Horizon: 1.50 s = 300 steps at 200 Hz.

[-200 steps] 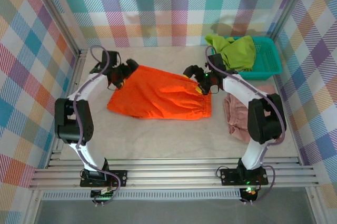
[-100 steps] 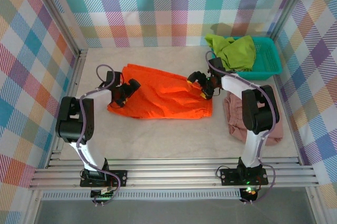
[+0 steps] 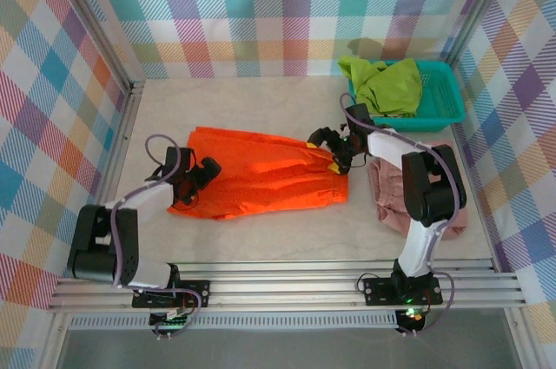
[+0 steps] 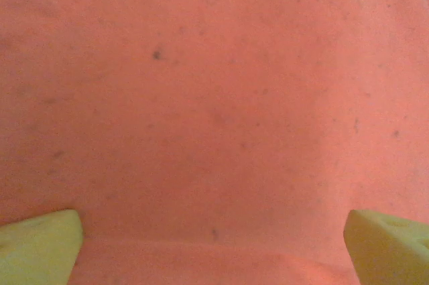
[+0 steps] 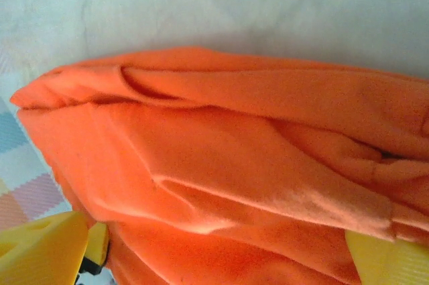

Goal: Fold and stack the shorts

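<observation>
**A:** Where are the orange shorts now?

**B:** The orange shorts (image 3: 261,174) lie spread out in the middle of the table (image 3: 261,239), mostly flat. Their right end is bunched in soft folds.

**A:** And the pincers?

**B:** One is at each end. The left gripper (image 3: 195,183) is low over the left end, with its jaws wide apart. In its wrist view, smooth orange cloth lies between the two tips, and nothing is pinched. The right gripper (image 3: 331,149) is at the right end, also opened wide, with the folded edge just in front of its fingers (image 5: 43,248). It holds nothing either.

**A:** Which step is this, in your opinion?

**B:** I think it is the beginning of folding the orange pair. The pink shorts (image 3: 389,200) lie on the table at the right, beside the right arm. The lime green shorts (image 3: 391,87) hang over the teal basket (image 3: 443,107) in the far right corner.

**A:** What does the next move need?

**B:** Probably both pincers must close on the edges together, catching all the layers, and then lift evenly. Otherwise the cloth may slip or fold crooked.
</observation>
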Available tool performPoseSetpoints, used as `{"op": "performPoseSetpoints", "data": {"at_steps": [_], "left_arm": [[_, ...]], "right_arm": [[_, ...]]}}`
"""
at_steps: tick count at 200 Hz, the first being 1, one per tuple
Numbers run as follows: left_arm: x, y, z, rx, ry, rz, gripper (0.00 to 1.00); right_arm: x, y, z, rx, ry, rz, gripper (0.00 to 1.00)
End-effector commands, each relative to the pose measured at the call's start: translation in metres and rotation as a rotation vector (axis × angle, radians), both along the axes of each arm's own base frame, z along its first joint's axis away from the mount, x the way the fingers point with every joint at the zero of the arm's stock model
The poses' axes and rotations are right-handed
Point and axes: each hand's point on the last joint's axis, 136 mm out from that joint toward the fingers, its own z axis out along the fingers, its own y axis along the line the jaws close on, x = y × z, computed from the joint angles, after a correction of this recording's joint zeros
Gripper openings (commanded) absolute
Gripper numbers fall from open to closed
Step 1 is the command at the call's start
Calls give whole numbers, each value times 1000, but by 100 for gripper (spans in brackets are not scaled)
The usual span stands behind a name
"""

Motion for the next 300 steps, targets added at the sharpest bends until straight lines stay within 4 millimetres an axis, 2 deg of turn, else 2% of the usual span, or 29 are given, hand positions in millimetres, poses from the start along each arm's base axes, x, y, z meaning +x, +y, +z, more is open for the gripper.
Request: {"op": "performPoseSetpoints", "data": {"at_steps": [1, 28, 42, 56, 76, 102, 132, 196, 220, 244, 257, 270, 281, 300], "left_arm": [[-16, 8, 18, 39, -11, 6, 100], [-4, -10, 85, -37, -185, -69, 100], [2, -23, 114, -100, -263, -105, 100], [8, -35, 134, -154, -305, -132, 100], [15, -49, 146, -204, -317, -159, 100], [21, -61, 132, -232, -283, -168, 100], [15, -67, 90, -240, -199, -159, 100], [-21, -53, 13, -158, -52, -114, 100], [-35, -46, -6, -132, -15, -99, 100], [-46, -39, -17, -101, 7, -86, 100], [-48, -36, -14, -89, 1, -81, 100], [-42, -39, 3, -95, -42, -98, 100], [-36, -41, 26, -97, -93, -118, 100], [-22, -50, 84, -100, -213, -174, 100]], "right_arm": [[-20, 13, 32, 30, -85, 115, 99], [-25, 26, 73, 64, -210, 166, 100], [-22, 33, 88, 93, -236, 174, 100], [-19, 41, 94, 113, -240, 181, 100], [-15, 58, 93, 126, -229, 204, 100], [-9, 85, 82, 160, -191, 239, 100], [2, 104, 63, 175, -148, 254, 100], [23, 102, 7, 79, -93, 231, 100], [24, 100, -10, 63, -71, 219, 100], [23, 100, -13, 64, -66, 218, 100], [22, 100, -6, 73, -90, 229, 100], [22, 99, 12, 78, -146, 241, 100], [20, 94, 31, 62, -213, 258, 100], [12, 75, 65, -32, -358, 296, 100]]}}
